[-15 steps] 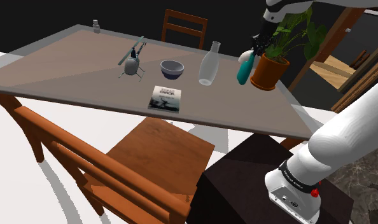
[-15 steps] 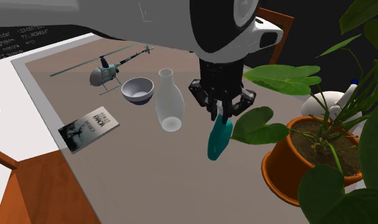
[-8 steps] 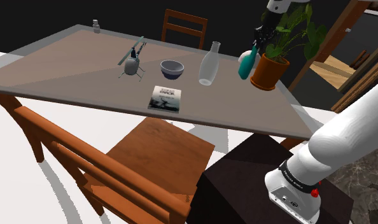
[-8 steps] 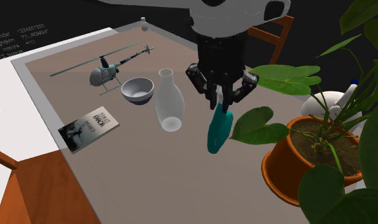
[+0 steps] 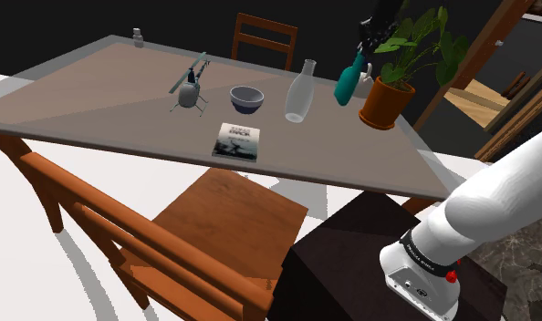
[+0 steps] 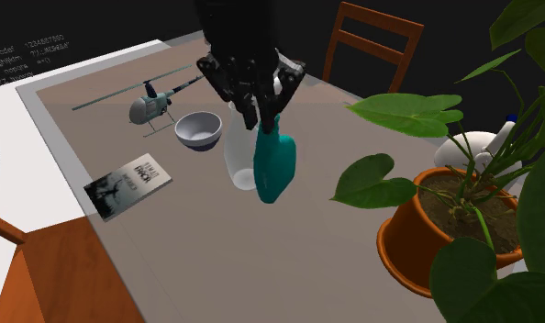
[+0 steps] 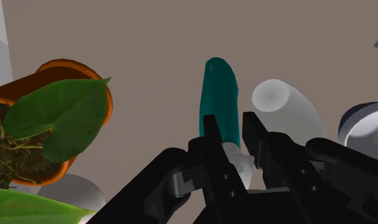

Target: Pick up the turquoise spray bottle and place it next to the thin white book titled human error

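Gripper [image 6: 261, 116] holds turquoise bottle [image 6: 275, 167] aloft between vase [image 6: 232, 152] and plant [image 6: 397, 251].

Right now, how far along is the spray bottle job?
Done: the gripper is shut on the turquoise spray bottle, which hangs above the table. In hand: the carry, with the bottle up near the clear carafe. Left: setting it down next to the thin book by the table's edge.

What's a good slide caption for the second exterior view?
Black two-finger tool holds a teal spray bottle above the brown tabletop, near a clear vase.
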